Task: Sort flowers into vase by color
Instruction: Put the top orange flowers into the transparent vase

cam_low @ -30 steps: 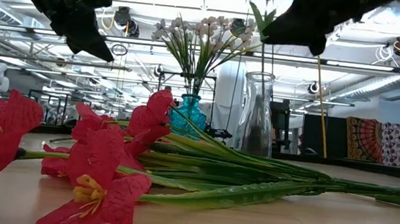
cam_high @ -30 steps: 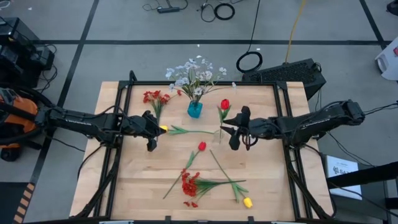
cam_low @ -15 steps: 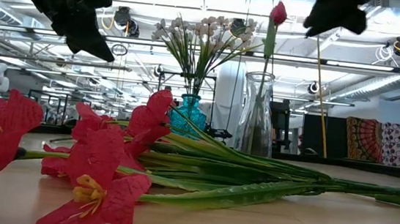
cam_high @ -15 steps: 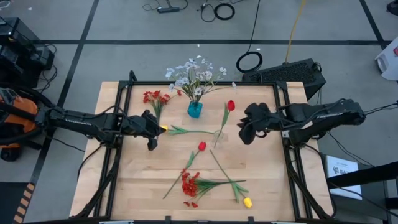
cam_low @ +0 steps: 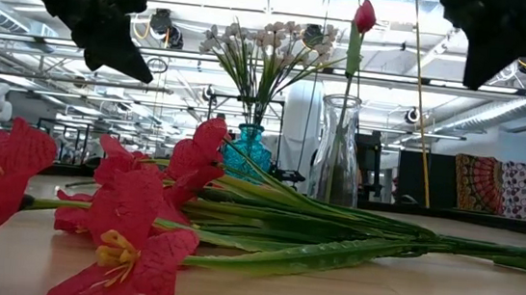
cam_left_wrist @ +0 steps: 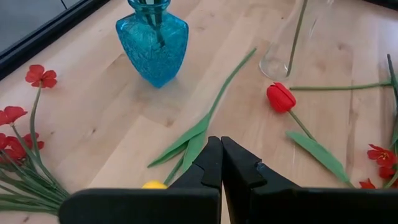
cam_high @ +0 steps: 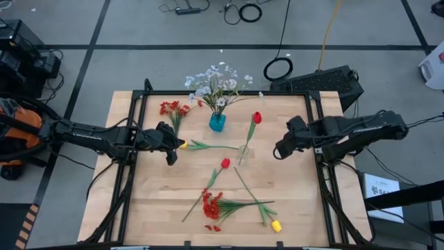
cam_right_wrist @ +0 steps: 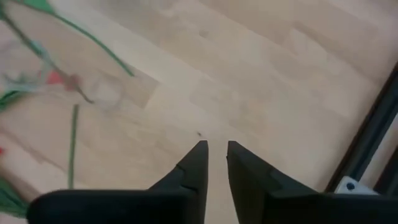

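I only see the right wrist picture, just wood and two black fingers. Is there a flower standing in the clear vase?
Observer: Yes, one red tulip stands in the clear glass vase, just left of your right gripper in the high view.
Operator: What is the other arm doing?
Observer: The left gripper is shut, hovering by a yellow tulip that lies on the table.
Operator: Where are the white flowers?
Observer: The white blossoms stand in the blue vase near the table's far edge.
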Controlling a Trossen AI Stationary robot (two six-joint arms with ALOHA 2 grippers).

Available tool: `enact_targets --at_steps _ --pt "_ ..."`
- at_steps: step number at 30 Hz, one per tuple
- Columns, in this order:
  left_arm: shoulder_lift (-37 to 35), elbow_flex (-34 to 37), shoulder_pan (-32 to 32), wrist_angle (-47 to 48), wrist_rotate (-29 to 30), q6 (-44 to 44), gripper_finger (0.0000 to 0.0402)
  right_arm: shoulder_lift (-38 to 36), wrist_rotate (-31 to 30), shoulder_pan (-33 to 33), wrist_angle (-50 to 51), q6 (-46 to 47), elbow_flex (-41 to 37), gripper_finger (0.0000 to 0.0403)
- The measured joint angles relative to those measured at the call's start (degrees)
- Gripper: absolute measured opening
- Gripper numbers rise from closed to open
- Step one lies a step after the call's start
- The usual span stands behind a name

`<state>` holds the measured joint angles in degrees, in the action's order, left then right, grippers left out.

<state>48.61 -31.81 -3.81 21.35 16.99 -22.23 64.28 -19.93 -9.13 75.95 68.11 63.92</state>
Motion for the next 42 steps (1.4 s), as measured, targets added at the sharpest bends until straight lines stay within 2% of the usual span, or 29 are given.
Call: enact_targets --at_steps 4,8,14,21,26,32,39,42 --pt "0.0 0.0 0.0 -0.3 0.3 -3.1 0.0012 -0.4 2.8 0.0 -2.6 1.9 -3.6 0.0032" --pt "0.0 0.0 0.0 -0.6 2.1 -5.4 0.0059 -0.4 5.1 0.0 -5.0 3.5 -7.4 0.0020" --pt "0.0 0.0 0.0 -1.5 15.1 -17.0 0.0132 -0.5 7.0 0.0 -10.3 3.4 -12.0 0.0009" --pt "0.0 0.0 1.1 -1.4 18.5 -17.9 0.0142 -0.4 6.9 0.0 -12.6 4.9 -14.7 0.0001" --pt "1.2 -1.1 7.8 -0.4 19.1 -19.4 0.0143 -0.4 6.6 0.0 -12.8 4.9 -14.7 0.0000" --pt "5.9 -5.9 18.8 8.7 13.4 -22.5 0.0143 -0.4 6.5 0.0 -12.8 4.8 -14.7 0.0000" --pt "15.0 -7.1 29.1 11.5 -2.3 -23.3 0.0143 -0.4 6.3 0.0 -12.8 4.8 -14.7 0.0000" --pt "19.2 -7.2 31.6 14.1 -5.4 -26.3 0.0143 -0.4 6.3 0.0 -13.4 4.8 -14.7 0.0000"
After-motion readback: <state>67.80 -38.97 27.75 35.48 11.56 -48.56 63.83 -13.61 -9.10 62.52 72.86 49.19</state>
